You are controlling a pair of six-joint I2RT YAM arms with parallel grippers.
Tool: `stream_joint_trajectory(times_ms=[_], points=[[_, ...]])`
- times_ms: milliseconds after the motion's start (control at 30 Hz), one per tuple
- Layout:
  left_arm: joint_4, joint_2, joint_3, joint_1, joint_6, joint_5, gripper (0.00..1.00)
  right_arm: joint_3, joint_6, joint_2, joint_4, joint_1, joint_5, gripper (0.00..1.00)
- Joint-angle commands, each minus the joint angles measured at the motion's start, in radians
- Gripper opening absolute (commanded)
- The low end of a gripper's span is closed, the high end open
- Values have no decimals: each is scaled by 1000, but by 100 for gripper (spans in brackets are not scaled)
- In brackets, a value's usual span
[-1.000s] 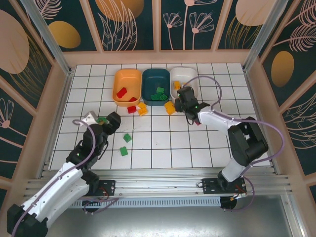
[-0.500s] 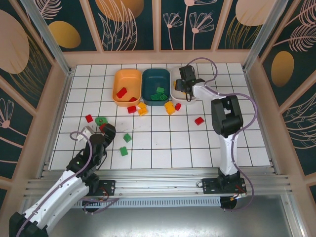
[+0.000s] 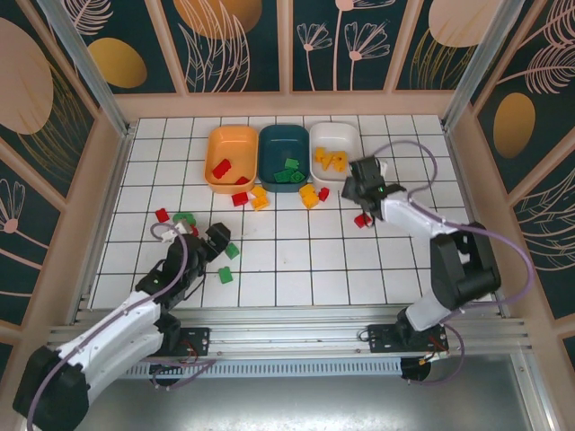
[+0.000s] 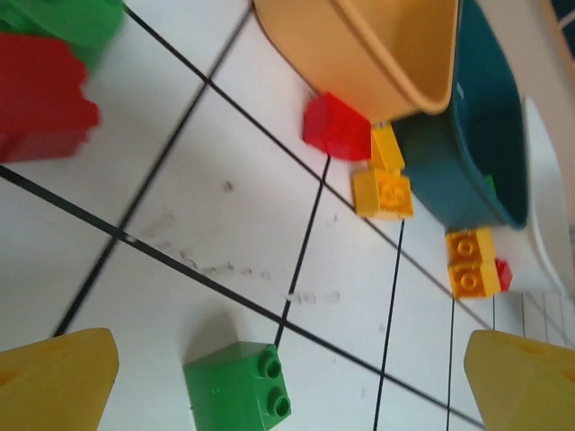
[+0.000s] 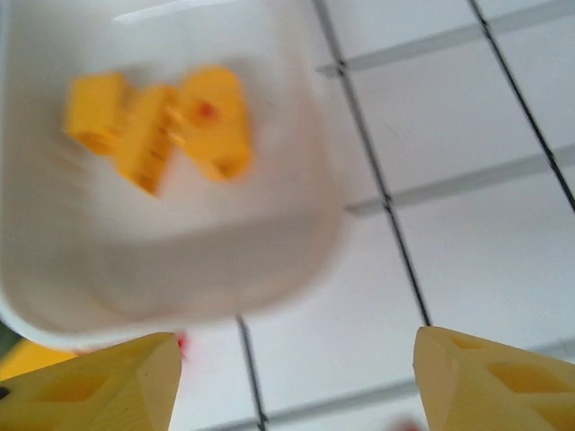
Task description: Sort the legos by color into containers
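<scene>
Yellow bricks point(image 3: 331, 160) lie bunched in the white tray point(image 3: 334, 135), the rightmost of three containers standing side by side at the far edge of the tiled table point(image 3: 296, 269). The right gripper point(image 3: 352, 187) hovers just beside that tray's near right corner. Its jaws are spread wide and nothing sits between them. A lone red brick point(image 3: 362, 219) rests on the tiles close under that arm. The orange tray point(image 3: 235, 144) on the left holds two red pieces point(image 3: 223, 168), and the dark teal tray point(image 3: 280, 139) in the middle holds a few green pieces point(image 3: 289, 172). Right in front of the trays, a red block point(image 3: 239, 198) and a yellow block point(image 3: 260, 197) sit together near the orange tray's corner. A second yellow block point(image 3: 309, 194) with a small red bit point(image 3: 323, 193) beside it lies below the gap between the teal and white trays. Over on the left side, the left gripper point(image 3: 218, 241) hangs low above the tiles with its jaws as wide as they go. From its wrist camera a green brick point(image 4: 238, 388) sits on the floor between the two yellow fingertips point(image 4: 63, 377), touching neither. Another green brick point(image 3: 225, 275) lies nearer the arm bases, and a red one point(image 3: 162, 215) and a green one point(image 3: 184, 218) lie further left, close together.
</scene>
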Motion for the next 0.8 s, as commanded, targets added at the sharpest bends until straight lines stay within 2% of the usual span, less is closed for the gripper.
stream_joint_trajectory(times_ms=[0, 167, 233, 333, 433, 567, 767], points=[[163, 98, 59, 3, 76, 125, 99, -109, 184, -75, -15, 1, -36, 76], [191, 221, 131, 3, 113, 208, 98, -146, 260, -41, 21, 4, -100, 79], [179, 230, 148, 3, 123, 226, 99, -128, 277, 13, 20, 4, -97, 76], [150, 196, 143, 3, 132, 213, 99, -101, 281, 78, 40, 22, -68, 66], [134, 144, 113, 3, 137, 175, 98, -79, 293, 123, 59, 25, -60, 61], [118, 86, 87, 3, 136, 150, 99, -58, 275, 152, 94, 27, -51, 59], [104, 53, 75, 4, 139, 132, 98, 10, 228, 214, 78, 25, 22, 62]])
